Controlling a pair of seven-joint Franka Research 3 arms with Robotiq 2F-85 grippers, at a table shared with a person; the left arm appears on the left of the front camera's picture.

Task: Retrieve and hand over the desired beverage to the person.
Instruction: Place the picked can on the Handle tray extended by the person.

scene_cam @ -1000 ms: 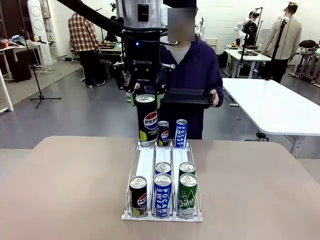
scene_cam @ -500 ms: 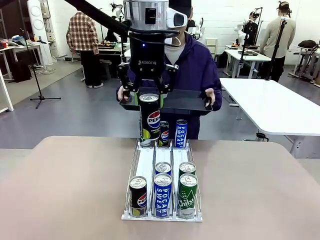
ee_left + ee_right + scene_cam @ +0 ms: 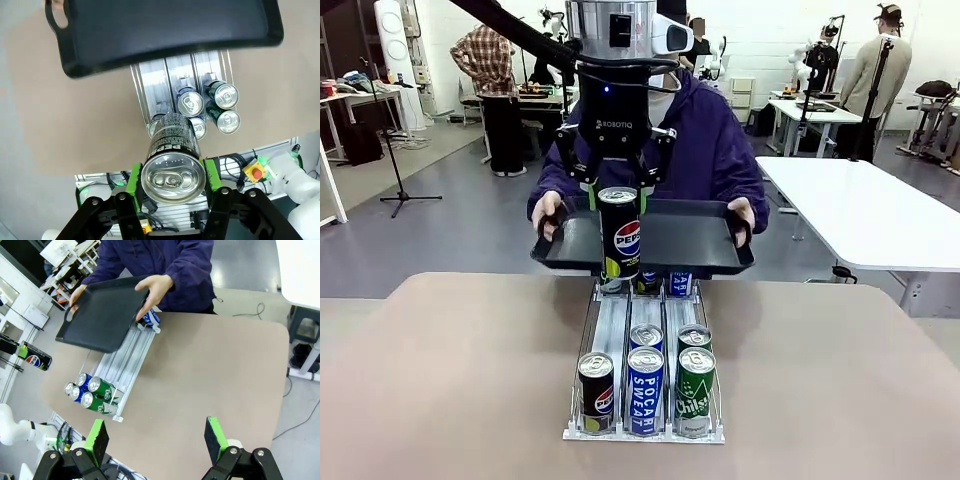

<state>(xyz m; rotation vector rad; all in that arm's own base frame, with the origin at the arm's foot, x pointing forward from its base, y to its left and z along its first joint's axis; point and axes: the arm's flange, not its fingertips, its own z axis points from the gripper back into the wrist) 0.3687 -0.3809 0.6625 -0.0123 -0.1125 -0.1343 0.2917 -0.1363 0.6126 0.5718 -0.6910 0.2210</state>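
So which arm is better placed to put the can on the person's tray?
Left. The left gripper is shut on the Pepsi can, raised close to the black tray. The right gripper hangs open and empty.

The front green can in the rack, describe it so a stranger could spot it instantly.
On the tan table stands a three-lane white can rack. In its right lane, at the end nearest the robot, is the Chilsung Cider can, the only green one in that front row.

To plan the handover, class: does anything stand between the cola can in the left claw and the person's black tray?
Nothing visible does. The left claw holds the can up in front of the tray, which the person holds over the far end of the rack.
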